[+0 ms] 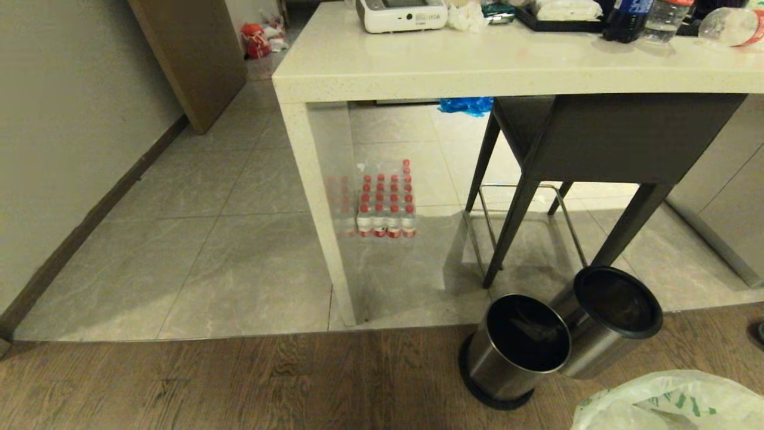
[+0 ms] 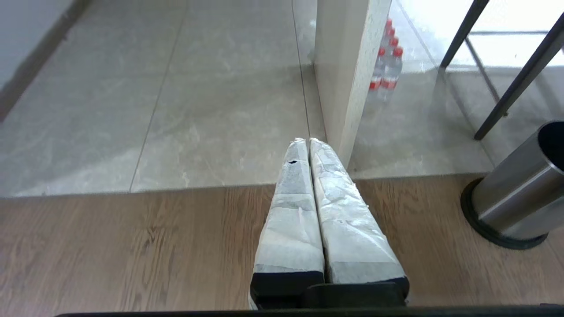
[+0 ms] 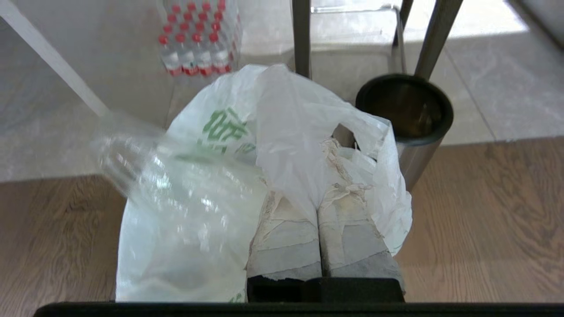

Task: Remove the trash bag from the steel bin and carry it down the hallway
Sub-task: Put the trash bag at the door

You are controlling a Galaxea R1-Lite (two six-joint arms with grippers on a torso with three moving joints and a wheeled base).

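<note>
Trash bag [image 3: 229,176]: we found the thin white bag with green print already out of the steel bin, hanging from our right claw above the wooden floor; in the head view only its crinkled top showed, just beside the nearer bin on its right.
Right claw [image 3: 335,145]: its taped fingers [image 3: 286,237] were pressed together on a fold of the bag near the handle loop, so we judged the grip firm, though plastic hid the tips.
Left claw [image 2: 307,141]: fingers together, holding nothing, hanging over the wooden floor to the left of the nearer bin, with the desk leg [image 2: 348,79] just beyond it.
Steel bin [image 1: 516,349]: the nearer of two steel bins stood on the wood beside the desk's front edge, dark inside with no bag in it that we could make out; the second bin [image 1: 609,322] touched or nearly touched it, leaning behind.
Landmark desk [image 1: 507,65]: pale top, with a pack of red-capped bottles [image 1: 382,206] on the tiles beneath it and a dark stool [image 1: 597,143] tucked under.
Step in hand: we judged the removal done and the carrying about to begin.
Next move calls for: turning the base away from the bin toward the tiled passage [image 1: 179,227] left of the desk, keeping the right claw clamped and the bag clear of the bin rims and the stool legs.
Risk: the thin plastic could slip or tear if the bag swung or snagged.
</note>
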